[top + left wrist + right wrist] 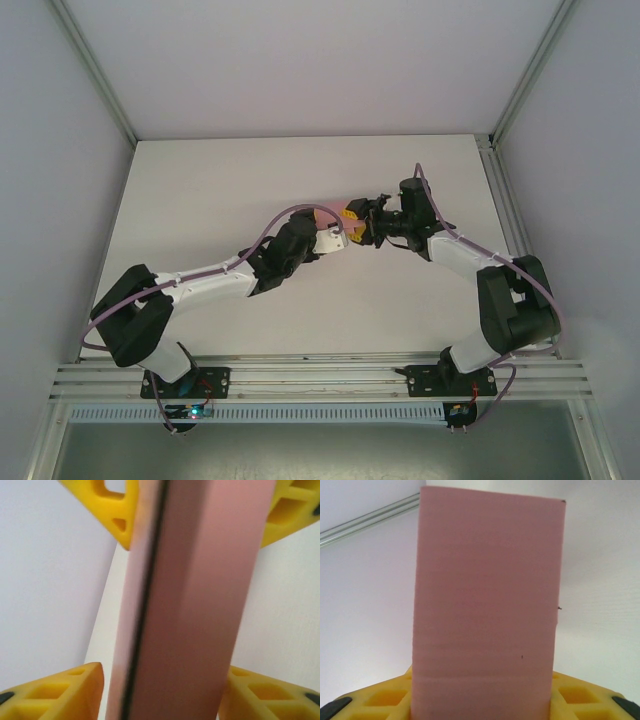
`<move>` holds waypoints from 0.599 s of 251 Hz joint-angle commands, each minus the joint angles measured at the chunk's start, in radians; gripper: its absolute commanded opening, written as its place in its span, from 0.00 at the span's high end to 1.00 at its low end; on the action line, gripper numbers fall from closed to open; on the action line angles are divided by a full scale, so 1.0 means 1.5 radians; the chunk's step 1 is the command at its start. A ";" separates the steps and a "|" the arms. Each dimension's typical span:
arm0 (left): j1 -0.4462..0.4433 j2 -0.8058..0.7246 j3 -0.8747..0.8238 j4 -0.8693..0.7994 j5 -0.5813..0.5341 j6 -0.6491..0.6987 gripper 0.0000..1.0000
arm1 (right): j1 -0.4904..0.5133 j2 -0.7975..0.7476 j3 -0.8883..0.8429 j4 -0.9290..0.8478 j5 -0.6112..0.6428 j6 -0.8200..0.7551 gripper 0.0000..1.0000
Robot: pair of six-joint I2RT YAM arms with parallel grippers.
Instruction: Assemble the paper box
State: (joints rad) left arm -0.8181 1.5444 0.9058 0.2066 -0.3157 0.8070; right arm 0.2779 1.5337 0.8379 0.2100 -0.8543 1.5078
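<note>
Above the middle of the table (200,200), clear of its surface: box (200,605), pink matte card, slim and rectangular, folded up, hanging between the tips of left arm (210,280) and right arm (465,255). From the left wrist, a long pink bar running top to bottom, slightly tilted, with a dark seam down its left part. From the right wrist, a broad flat face standing upright, top edge square, a faint crease across near the bottom.

Clamped at one end by the right pincer (482,707): yellow fingers (585,700) part-way closed, one pressed to each side of the card, box rising straight out from between them. Same two fingers at the top corners of the left wrist view, both touching the box's long edges.

Flanked at the other end by the left pincer (162,687): part-way open, its own yellow fingers low at either side of the box. Finger at the view's lower right against the card; the one at lower left just beside it, contact too close to call. Cannot tell whether gripping or merely bracketing.

From above, both arms bent inward from the near edge, wrists almost nose to nose, a sliver of pink between them.
</note>
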 commanded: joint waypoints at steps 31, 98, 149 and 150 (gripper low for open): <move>0.002 -0.025 0.009 -0.018 -0.012 -0.013 0.53 | -0.022 -0.077 0.004 -0.061 0.031 -0.077 0.37; 0.046 -0.055 0.056 -0.211 0.116 -0.076 0.54 | -0.074 -0.227 0.063 -0.251 0.265 -0.485 0.23; 0.110 0.008 0.208 -0.589 0.317 -0.096 0.60 | -0.029 -0.419 -0.013 -0.196 0.378 -0.885 0.02; 0.110 0.009 0.210 -0.593 0.317 -0.095 0.60 | -0.030 -0.422 -0.017 -0.193 0.371 -0.885 0.02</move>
State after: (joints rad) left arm -0.6849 1.5078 1.1137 -0.3126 -0.0231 0.7006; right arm 0.2291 1.0485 0.9138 -0.1402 -0.3515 0.6144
